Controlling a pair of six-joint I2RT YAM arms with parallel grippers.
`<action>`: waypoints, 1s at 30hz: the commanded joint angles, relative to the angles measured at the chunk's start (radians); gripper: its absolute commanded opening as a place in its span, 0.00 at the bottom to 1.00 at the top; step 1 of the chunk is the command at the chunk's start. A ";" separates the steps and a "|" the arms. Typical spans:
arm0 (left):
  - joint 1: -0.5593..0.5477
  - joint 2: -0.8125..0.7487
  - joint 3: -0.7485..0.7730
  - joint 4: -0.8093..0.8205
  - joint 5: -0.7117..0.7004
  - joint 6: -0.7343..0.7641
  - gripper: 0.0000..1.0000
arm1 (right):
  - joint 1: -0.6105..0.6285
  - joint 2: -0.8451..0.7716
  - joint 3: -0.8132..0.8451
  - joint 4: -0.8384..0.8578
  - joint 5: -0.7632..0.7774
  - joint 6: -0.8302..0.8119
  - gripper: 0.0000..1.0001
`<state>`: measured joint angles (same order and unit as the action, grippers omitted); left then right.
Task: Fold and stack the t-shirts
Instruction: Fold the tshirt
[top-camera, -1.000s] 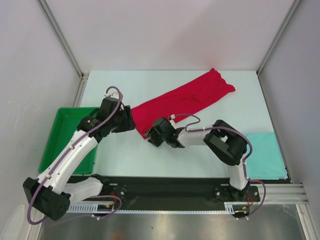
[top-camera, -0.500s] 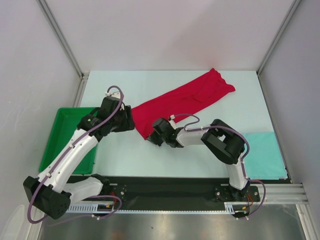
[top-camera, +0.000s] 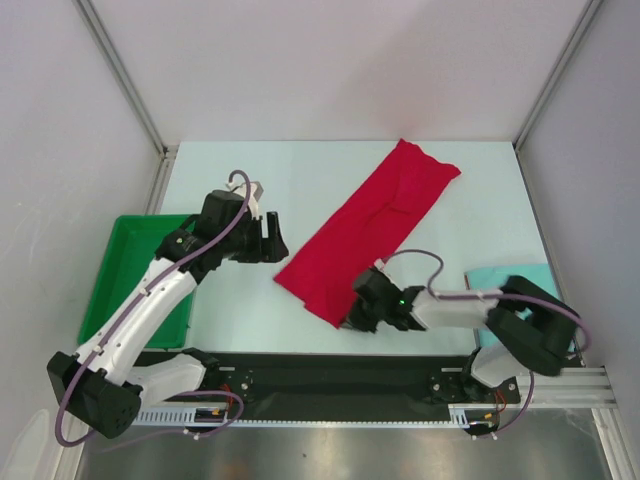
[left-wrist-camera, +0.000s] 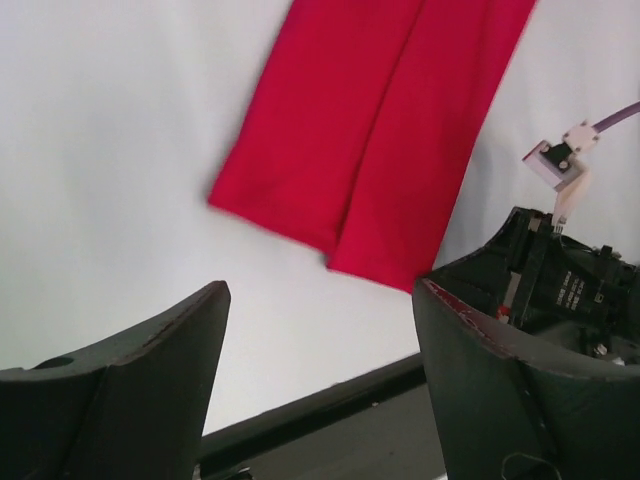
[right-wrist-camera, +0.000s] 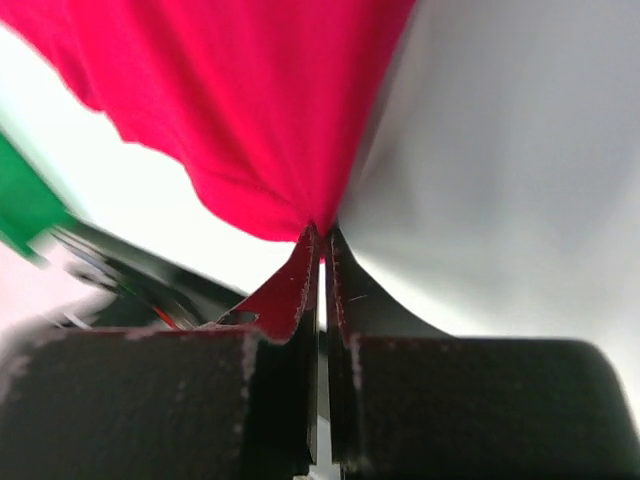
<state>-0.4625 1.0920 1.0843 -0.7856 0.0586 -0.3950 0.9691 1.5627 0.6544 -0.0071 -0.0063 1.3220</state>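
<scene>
Plainly the right gripper (right-wrist-camera: 320, 235) is pinched shut on the near corner of the red shirt (top-camera: 375, 220) — a long strip lying diagonally on the table (top-camera: 240, 300) — while the left gripper (top-camera: 272, 240) gapes empty beside it, so a one-cornered pull could skew it, unfold it, or slip off.

A green plastic tray (top-camera: 122, 262) sits at the left edge of the white table (top-camera: 300, 175), well to the left of the left claw (top-camera: 274, 238). A black mounting rail (top-camera: 330, 375) runs along the near edge, just in front of the right claw (top-camera: 350, 322). Grey walls (top-camera: 330, 60) stand far beyond both claws
</scene>
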 joint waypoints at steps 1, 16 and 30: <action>-0.004 0.029 -0.032 0.121 0.229 0.050 0.80 | 0.023 -0.186 -0.142 -0.218 -0.043 -0.082 0.00; -0.018 0.312 -0.310 0.307 0.363 0.058 0.75 | -0.316 -0.765 -0.153 -0.628 -0.083 -0.406 0.70; -0.018 0.465 -0.342 0.394 0.340 0.032 0.52 | -0.987 -0.216 0.198 -0.327 -0.402 -0.687 0.61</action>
<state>-0.4755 1.5234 0.7551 -0.4419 0.4011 -0.3664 0.0376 1.2488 0.7372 -0.4686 -0.3428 0.7200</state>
